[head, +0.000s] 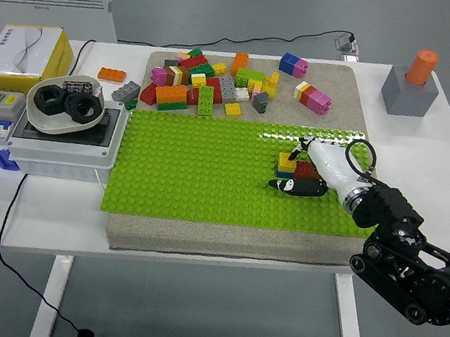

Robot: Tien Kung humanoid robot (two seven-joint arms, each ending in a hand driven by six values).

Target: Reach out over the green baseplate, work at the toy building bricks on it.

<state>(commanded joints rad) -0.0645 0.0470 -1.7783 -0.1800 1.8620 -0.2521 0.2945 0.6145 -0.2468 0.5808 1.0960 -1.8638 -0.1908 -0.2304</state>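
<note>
green baseplate point(199, 173) spread wide to the left of my fingers, loose brick pile point(221, 83) up beyond it on the grey mat point(223, 236). on the plate's right part sits the small brick stack point(293, 167), yellow, red and blue. my right hand point(316, 172) lies over it, white with black fingertips, fingers point(284, 183) curled around the stack, thumb side below, the rest above. orange peg in its grey block point(411, 82) far beyond, at the table's right corner.
</note>
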